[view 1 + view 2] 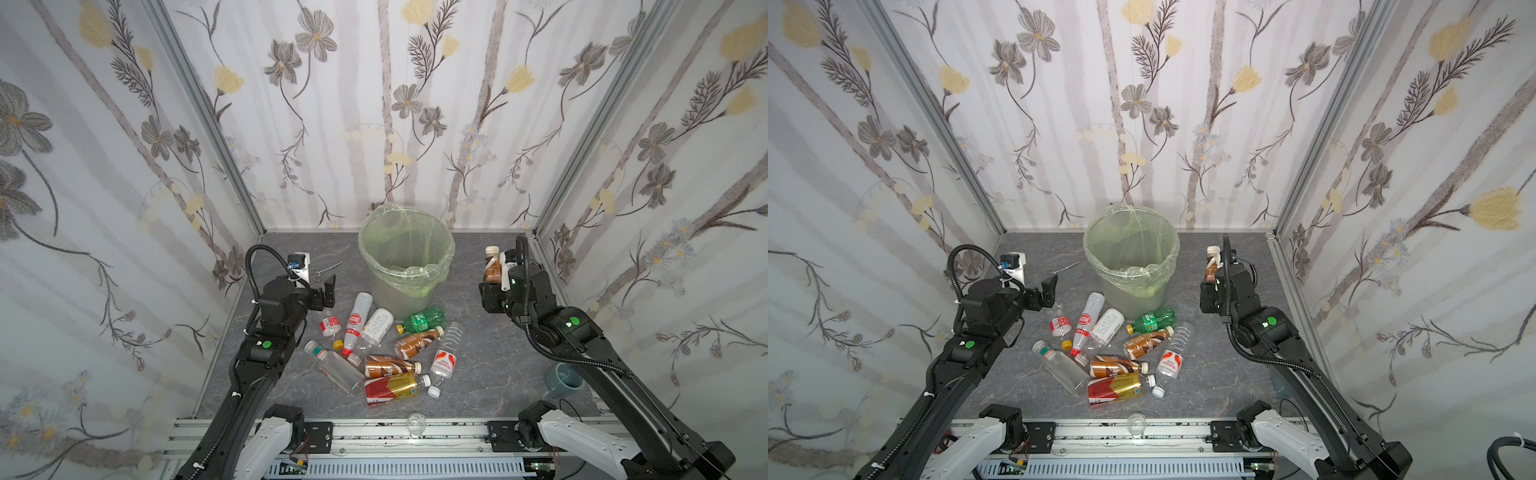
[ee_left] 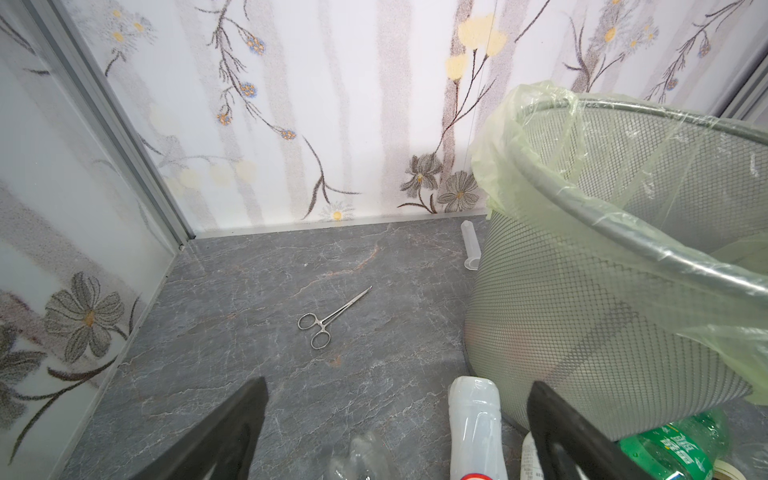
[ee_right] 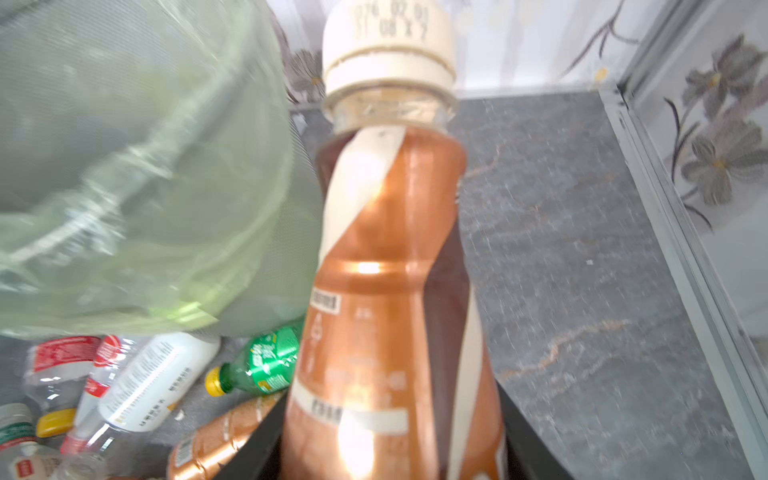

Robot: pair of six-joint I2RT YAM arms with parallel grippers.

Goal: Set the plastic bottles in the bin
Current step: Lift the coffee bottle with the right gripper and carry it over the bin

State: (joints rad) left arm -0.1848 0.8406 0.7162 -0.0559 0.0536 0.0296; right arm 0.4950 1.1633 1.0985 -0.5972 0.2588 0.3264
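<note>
The bin (image 1: pixel 386 291) (image 1: pixel 1129 291) stands at the back middle, lined with a pale green bag. My right gripper (image 1: pixel 492 287) (image 3: pixel 390 436) is shut on a brown coffee-coloured bottle (image 1: pixel 493 266) (image 1: pixel 1212 268) (image 3: pixel 386 249), held upright with its cream cap up, to the right of the bin (image 3: pixel 124 166) near rim height. Several plastic bottles lie heaped in front of the bin, among them a green one (image 1: pixel 422 320), brown ones (image 1: pixel 417 343) and a red-gold one (image 1: pixel 390 388). My left gripper (image 1: pixel 324 291) (image 2: pixel 399 388) hangs open and empty, left of the bin (image 2: pixel 582 311), above a clear bottle (image 2: pixel 473 419).
Metal forceps (image 1: pixel 328 269) (image 2: pixel 328 320) lie at the back left. A grey-blue cup (image 1: pixel 563 380) stands under the right arm, and a small glass cup (image 1: pixel 415 424) sits on the front rail. A clear bottle with a yellow cap (image 1: pixel 338 344) lies in the heap. Walls close in on three sides.
</note>
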